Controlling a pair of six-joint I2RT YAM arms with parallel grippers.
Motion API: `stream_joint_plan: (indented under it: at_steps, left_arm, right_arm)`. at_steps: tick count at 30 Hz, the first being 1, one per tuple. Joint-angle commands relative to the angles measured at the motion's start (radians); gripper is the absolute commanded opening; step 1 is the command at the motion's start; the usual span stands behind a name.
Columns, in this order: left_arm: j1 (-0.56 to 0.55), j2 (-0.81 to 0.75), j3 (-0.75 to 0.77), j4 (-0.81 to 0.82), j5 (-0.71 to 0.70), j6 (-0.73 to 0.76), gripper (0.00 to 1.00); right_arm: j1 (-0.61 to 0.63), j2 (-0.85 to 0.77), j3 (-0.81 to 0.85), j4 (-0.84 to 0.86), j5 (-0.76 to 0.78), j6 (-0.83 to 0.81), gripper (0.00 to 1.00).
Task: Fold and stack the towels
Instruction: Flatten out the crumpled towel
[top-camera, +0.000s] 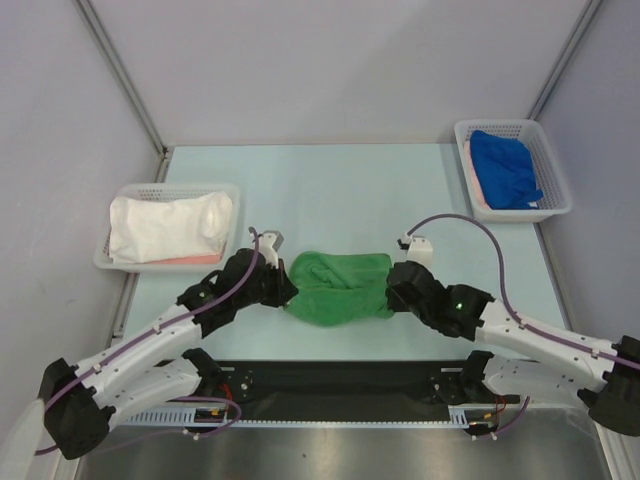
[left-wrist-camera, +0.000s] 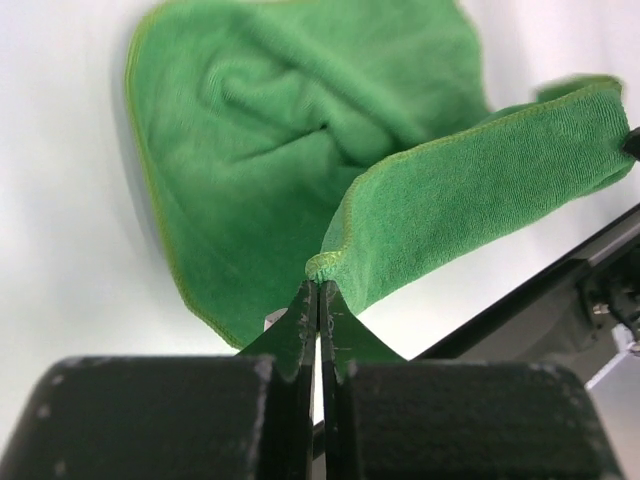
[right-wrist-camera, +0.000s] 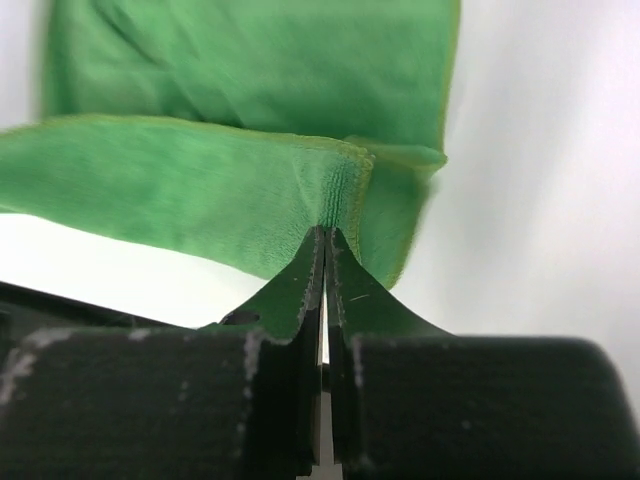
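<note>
Two baskets flank my work. The left basket (top-camera: 120, 262) sits at the left edge of the bench (top-camera: 330, 190) and holds one white towel (top-camera: 165, 225) over a pinkish layer (top-camera: 185, 260). The right basket (top-camera: 556, 165) sits at the far right corner and holds one blue towel (top-camera: 505, 168) over a pink edge (top-camera: 476, 180); only the right basket is well apart from my arms. Both pincers are clamped with fingers pressed together: left pincer (left-wrist-camera: 318, 290) on the near-left corner of the single green towel (top-camera: 340, 288), right pincer (right-wrist-camera: 325, 240) on its near-right corner, with the near hem lifted and strung between them. The rest of the green towel lies rumpled at bench centre, between my two wrists.
</note>
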Motion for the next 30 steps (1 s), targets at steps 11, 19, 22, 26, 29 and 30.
stream_joint_plan:
  at_steps: [11,19,22,26,29,30]
  left_arm:
    - [-0.004,-0.072,0.299,-0.108,-0.009,0.096,0.00]
    - [-0.004,-0.067,0.552,-0.065,-0.067,0.209,0.00]
    - [-0.004,-0.041,0.649,-0.005,-0.064,0.260,0.00]
    - [-0.004,-0.009,0.746,0.097,-0.050,0.327,0.01]
    - [-0.004,0.017,0.810,0.144,0.000,0.369,0.00]
    - [-0.004,0.020,0.824,0.156,0.013,0.378,0.00]
  right_arm:
    - [-0.025,-0.064,0.286,-0.069,0.138,-0.175,0.00]
    - [-0.050,-0.064,0.557,-0.023,0.174,-0.353,0.00]
    - [-0.048,-0.056,0.624,0.049,0.162,-0.451,0.00]
    - [-0.047,-0.044,0.720,0.135,0.138,-0.575,0.00]
    - [-0.041,-0.024,0.780,0.183,0.112,-0.629,0.00]
    - [-0.038,-0.021,0.791,0.210,0.102,-0.667,0.00]
